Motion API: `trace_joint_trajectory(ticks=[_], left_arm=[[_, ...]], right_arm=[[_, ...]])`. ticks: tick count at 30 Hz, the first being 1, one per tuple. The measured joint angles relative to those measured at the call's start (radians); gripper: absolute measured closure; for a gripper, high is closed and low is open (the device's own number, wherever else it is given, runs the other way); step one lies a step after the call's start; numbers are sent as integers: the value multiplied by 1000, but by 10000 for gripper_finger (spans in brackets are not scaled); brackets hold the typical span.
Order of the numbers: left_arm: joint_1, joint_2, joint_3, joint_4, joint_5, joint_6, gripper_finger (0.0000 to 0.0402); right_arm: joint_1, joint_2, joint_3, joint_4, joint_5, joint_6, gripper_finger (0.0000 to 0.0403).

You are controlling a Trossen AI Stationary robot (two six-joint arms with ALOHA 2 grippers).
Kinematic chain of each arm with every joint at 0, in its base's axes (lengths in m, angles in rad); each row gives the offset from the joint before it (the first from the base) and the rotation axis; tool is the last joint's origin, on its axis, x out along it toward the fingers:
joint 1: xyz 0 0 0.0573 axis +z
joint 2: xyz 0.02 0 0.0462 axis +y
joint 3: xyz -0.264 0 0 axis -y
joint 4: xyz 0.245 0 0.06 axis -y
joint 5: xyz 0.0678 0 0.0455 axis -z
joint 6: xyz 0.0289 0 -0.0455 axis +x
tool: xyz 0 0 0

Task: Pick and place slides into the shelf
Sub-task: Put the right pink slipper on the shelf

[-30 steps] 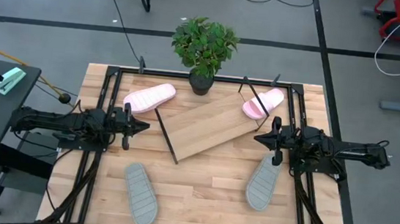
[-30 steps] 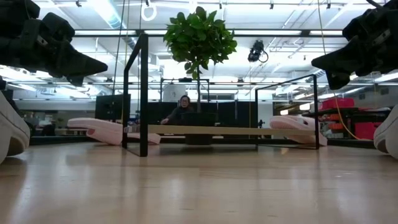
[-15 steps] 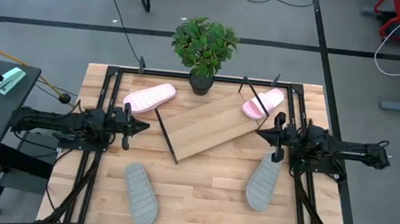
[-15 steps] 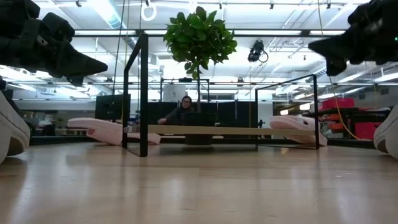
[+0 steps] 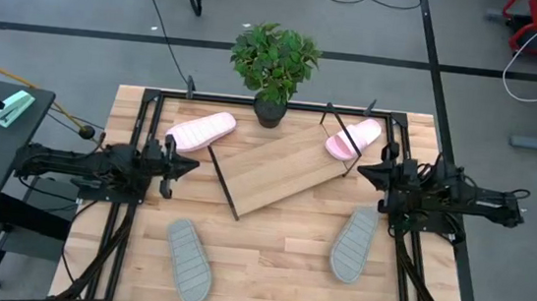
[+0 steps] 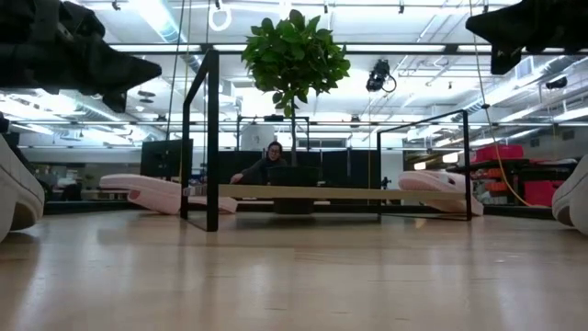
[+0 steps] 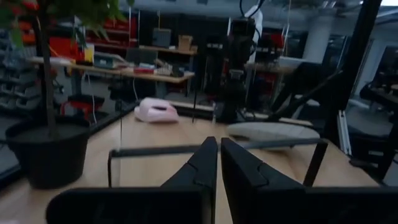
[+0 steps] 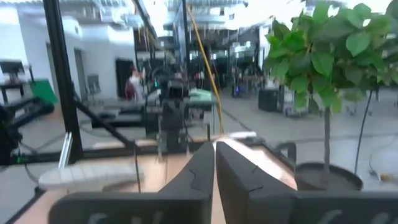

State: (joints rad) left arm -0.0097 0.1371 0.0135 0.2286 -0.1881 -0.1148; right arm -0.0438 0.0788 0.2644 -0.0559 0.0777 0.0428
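Note:
The shelf (image 5: 277, 168), a light-wood board on a thin black frame, stands askew at the table's middle. One pink slide (image 5: 201, 130) lies on the table by its far left corner, another pink slide (image 5: 354, 139) by its far right corner. Two grey slides (image 5: 189, 258) (image 5: 353, 243) lie sole up on the near half of the table. My left gripper (image 5: 191, 166) hovers shut, left of the shelf, pointing level toward it (image 7: 219, 163). My right gripper (image 5: 363, 170) hovers shut at the shelf's right, high above the table (image 8: 215, 165).
A potted plant (image 5: 275, 62) stands at the table's far edge behind the shelf. A black metal frame (image 5: 154, 110) runs around the table top. Bare wood lies between the two grey slides. In the low view, a person (image 6: 266, 164) sits far behind the table.
My right gripper has risen well above the table and drawn back a little toward the table's right edge, still shut. My left gripper has tipped its fingertips upward a little. The slides and the shelf have stayed where they were.

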Motion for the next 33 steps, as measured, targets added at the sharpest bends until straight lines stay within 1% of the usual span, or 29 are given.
trace_joint_trajectory(ticks=[4,8,10,14,19,23,26,29,33], left_arm=[[0,0,33,-21,-44,4,365],[0,0,116,-111,-71,40,360],[0,0,171,-174,-71,56,359],[0,0,273,-315,-80,59,361],[0,0,360,-484,-115,82,368],[0,0,366,-506,-181,71,368],[0,7,366,-506,-194,41,364],[0,7,366,-514,-197,22,362],[0,7,366,-522,-197,22,363]], right_arm=[[0,0,48,-65,0,16,372],[0,0,79,-67,15,25,371],[0,0,88,-69,71,5,371],[0,16,90,-75,218,0,369],[0,53,90,-73,324,16,364],[0,100,117,-74,429,10,350],[0,146,169,-74,508,5,331],[0,198,250,-131,533,2,310],[0,273,380,-309,537,58,290]])
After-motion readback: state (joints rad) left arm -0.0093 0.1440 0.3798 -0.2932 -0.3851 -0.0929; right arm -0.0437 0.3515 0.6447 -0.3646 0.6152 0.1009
